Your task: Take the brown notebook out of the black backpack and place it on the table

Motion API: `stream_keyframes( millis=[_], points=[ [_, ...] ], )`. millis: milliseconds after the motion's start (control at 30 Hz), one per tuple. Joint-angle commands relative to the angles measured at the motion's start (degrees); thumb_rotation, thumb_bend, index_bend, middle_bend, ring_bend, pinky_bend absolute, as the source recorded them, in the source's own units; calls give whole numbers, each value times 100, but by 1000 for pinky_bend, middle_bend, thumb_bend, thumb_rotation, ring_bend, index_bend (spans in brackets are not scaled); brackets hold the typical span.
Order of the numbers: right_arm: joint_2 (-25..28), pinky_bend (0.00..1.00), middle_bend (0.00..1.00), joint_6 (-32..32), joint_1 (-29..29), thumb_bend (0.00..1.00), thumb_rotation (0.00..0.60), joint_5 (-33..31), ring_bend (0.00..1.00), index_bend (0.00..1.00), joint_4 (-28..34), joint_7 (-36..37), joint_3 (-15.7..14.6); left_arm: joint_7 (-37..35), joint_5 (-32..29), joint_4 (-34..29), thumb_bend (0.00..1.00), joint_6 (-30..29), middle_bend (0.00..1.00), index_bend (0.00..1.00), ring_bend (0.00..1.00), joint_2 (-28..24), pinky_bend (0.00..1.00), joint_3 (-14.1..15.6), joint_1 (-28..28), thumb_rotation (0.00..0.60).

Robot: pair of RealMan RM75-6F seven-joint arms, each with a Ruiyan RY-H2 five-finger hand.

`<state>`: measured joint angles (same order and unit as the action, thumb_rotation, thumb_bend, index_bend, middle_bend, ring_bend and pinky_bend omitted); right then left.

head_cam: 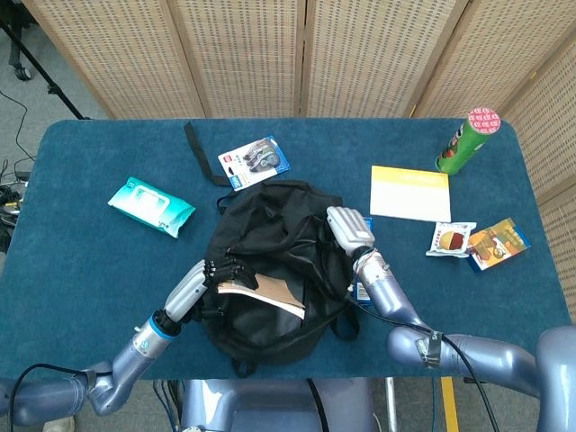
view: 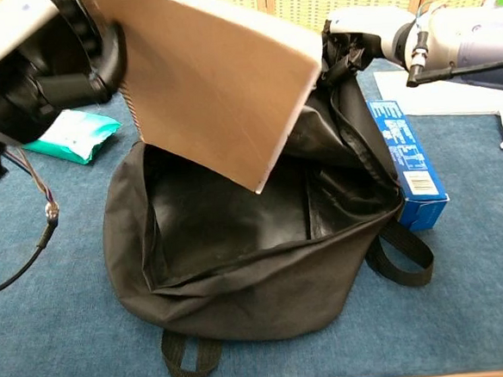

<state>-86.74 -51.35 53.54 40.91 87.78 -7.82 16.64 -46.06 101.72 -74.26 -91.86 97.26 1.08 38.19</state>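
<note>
The black backpack [head_cam: 270,261] [view: 240,267] lies open in the middle of the table, its mouth facing me. My left hand [head_cam: 202,279] [view: 44,56] grips the brown notebook [view: 214,79] [head_cam: 265,292] by its spiral edge. The notebook hangs tilted above the bag's opening, fully outside it. My right hand [head_cam: 349,229] [view: 357,30] holds the far right rim of the backpack, keeping the mouth up. The bag's inside looks dark with nothing else visible.
A blue box [view: 405,160] lies against the bag's right side. A teal wipes pack [head_cam: 151,207], a blister pack [head_cam: 256,160], a yellow pad [head_cam: 410,192], a green can [head_cam: 468,139] and snack packets [head_cam: 477,241] lie around the table [head_cam: 81,270].
</note>
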Motion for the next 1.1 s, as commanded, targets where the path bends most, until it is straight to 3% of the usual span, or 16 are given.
stream_keyframes(
  millis=[33, 333, 567, 767, 900, 1100],
  points=[
    [-16, 595, 675, 19, -25, 724, 600, 28, 554, 699, -24, 18, -8, -6, 5, -267, 1000, -99, 542, 766, 349, -183, 391, -141, -4, 600],
    [-39, 595, 674, 55, -103, 724, 600, 66, 554, 700, -116, 19, -45, -601, -209, -1011, 1000, -418, 542, 767, 350, -605, 391, -505, -112, 600],
    [-59, 595, 674, 80, -147, 724, 600, 124, 554, 700, -124, 19, -65, -119, -322, -902, 1000, -699, 542, 767, 350, -922, 391, -924, -210, 600],
    [-43, 595, 674, 121, -186, 724, 600, 228, 554, 699, -27, 30, -85, 526, -432, 46, 1000, -842, 542, 767, 350, -1001, 391, -1110, -342, 600],
    [-25, 595, 674, 138, -191, 724, 600, 248, 554, 699, 49, 7, -82, 831, -576, 1200, 1000, -829, 542, 767, 350, -783, 391, -1124, -426, 600],
    [50, 595, 675, 177, -198, 724, 600, 239, 554, 699, 187, -60, -97, 548, -945, 3109, 1000, -469, 542, 767, 350, -235, 391, -1077, -519, 600]
  ],
)
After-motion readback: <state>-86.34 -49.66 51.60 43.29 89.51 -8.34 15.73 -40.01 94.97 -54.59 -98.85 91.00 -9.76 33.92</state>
